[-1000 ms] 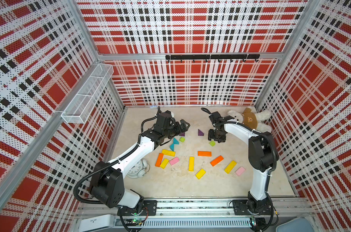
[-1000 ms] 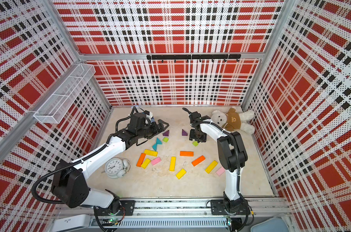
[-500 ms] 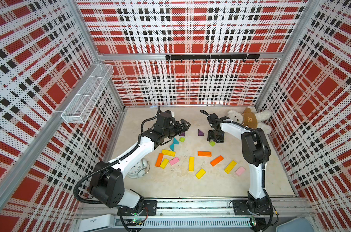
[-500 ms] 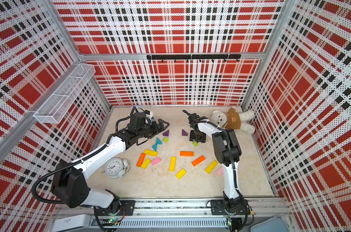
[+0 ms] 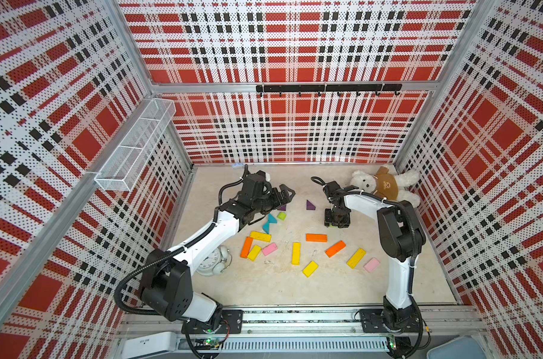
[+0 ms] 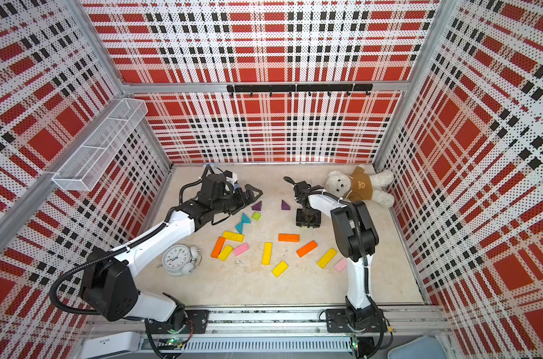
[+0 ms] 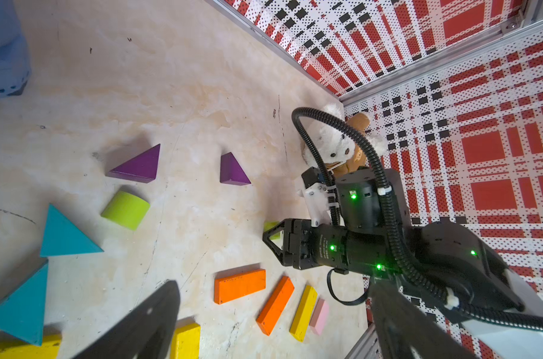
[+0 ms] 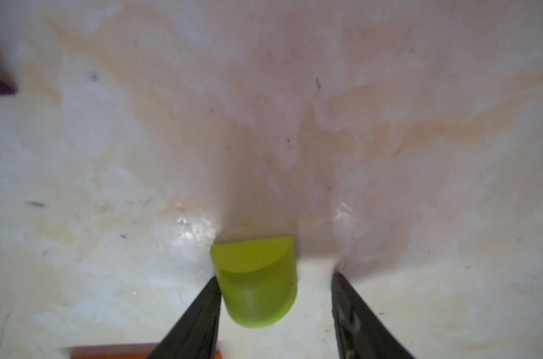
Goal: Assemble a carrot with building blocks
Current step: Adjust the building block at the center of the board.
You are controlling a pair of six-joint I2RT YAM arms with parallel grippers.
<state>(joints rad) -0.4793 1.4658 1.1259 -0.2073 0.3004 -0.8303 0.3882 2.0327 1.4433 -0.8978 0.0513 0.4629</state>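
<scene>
We count five yellow bars (image 5: 260, 236), three orange bars (image 5: 316, 237), two pink bars (image 5: 269, 249), two teal triangles (image 5: 271, 218), two purple triangles (image 5: 310, 205), two lime stubs (image 7: 125, 209). Right gripper (image 8: 274, 277) part-open, one stub between its fingers; left gripper (image 5: 287, 195) wide.

Your left arm (image 5: 206, 236) and right arm (image 5: 397, 279) have white links, black joints and ribbed black hoses (image 7: 371, 157). The right pincer (image 5: 337, 222) is black, with small green lights (image 7: 332, 247) behind it.

Matt grn stub (image 8: 254, 279); plush bear (image 5: 362, 184)
</scene>
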